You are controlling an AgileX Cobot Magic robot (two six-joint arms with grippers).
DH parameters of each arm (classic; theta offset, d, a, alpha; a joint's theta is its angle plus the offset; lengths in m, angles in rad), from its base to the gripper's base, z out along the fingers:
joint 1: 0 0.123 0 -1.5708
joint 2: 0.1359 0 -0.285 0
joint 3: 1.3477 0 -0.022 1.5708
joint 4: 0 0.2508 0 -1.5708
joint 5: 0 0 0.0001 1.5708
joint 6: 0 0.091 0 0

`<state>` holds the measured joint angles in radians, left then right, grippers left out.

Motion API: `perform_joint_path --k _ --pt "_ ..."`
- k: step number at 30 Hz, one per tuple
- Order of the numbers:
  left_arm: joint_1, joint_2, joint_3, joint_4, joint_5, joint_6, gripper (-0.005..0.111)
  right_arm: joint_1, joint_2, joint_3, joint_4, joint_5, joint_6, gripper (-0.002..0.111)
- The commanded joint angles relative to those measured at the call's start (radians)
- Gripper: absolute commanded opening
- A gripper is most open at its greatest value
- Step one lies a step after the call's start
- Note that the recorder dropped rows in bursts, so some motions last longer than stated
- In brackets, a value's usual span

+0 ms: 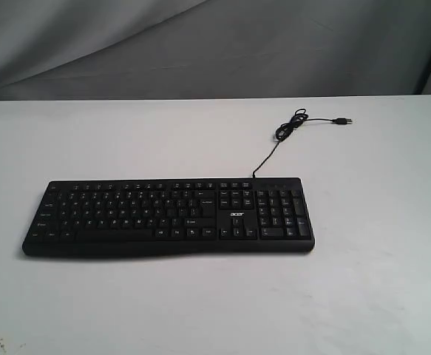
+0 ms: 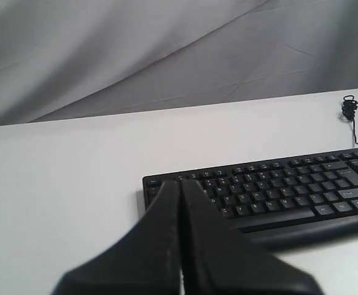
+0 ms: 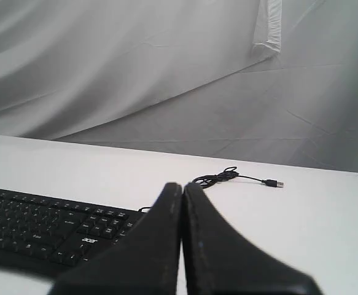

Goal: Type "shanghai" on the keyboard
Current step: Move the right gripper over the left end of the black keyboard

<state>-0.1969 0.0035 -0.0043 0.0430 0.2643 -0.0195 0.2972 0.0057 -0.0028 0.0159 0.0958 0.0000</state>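
Observation:
The black keyboard point(image 1: 168, 217) lies flat across the middle of the white table, its "acer" logo above the arrow keys and the number pad at its right end. Its thin cable point(image 1: 289, 132) runs back to a loose coil and a USB plug. Neither arm shows in the exterior view. My left gripper point(image 2: 179, 183) is shut, empty, its tips in front of the left end of the keyboard point(image 2: 271, 190) and off it. My right gripper point(image 3: 182, 186) is shut too, empty, with the number-pad end of the keyboard point(image 3: 50, 227) beside it.
The white table point(image 1: 370, 296) stretches out on all sides of the keyboard. A grey cloth backdrop point(image 1: 200, 44) hangs behind its far edge. The cable coil point(image 3: 218, 177) and USB plug point(image 3: 274, 183) lie behind the keyboard's right end.

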Motion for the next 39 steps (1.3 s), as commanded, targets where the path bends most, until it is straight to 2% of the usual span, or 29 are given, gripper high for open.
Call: perform_joint_path --k 1,9,11,13,15,23,27,30,32,36,39 --pt "-0.005 -0.003 0.004 0.001 -0.005 -0.003 0.0 -0.007 -0.006 0.003 -0.006 0.0 0.0 0.0" --pt "-0.005 -0.003 0.004 0.001 -0.005 -0.003 0.0 -0.007 -0.006 0.003 0.003 0.0 0.0 0.0" --pt "-0.005 -0.003 0.004 0.001 -0.005 -0.003 0.0 -0.007 -0.006 0.003 0.094 0.003 0.0 0.0" --pt "-0.005 -0.003 0.004 0.001 -0.005 -0.003 0.0 -0.007 -0.006 -0.049 -0.016 0.075 0.0 0.0" --pt "-0.005 -0.003 0.004 0.001 -0.005 -0.003 0.0 -0.007 0.001 -0.16 -0.04 0.157 0.0 0.0" --pt "-0.005 -0.003 0.004 0.001 -0.005 -0.003 0.0 -0.007 0.363 -0.44 -0.04 0.155 0.0 0.0" --pt "-0.005 -0.003 0.004 0.001 -0.005 -0.003 0.0 0.005 0.561 -0.47 -0.057 0.07 0.051 0.0" --pt "-0.005 -0.003 0.004 0.001 -0.005 -0.003 0.0 0.089 0.674 -0.453 -0.151 0.007 0.267 0.0" --pt "-0.005 -0.003 0.004 0.001 -0.005 -0.003 0.0 0.187 0.755 -0.448 -0.187 -0.011 0.423 0.0" --pt "-0.005 -0.003 0.004 0.001 -0.005 -0.003 0.0 0.377 0.94 -0.462 -0.29 -0.159 0.447 0.0" --pt "-0.005 -0.003 0.004 0.001 -0.005 -0.003 0.0 0.507 1.128 -0.539 -0.352 -0.171 0.447 0.0"
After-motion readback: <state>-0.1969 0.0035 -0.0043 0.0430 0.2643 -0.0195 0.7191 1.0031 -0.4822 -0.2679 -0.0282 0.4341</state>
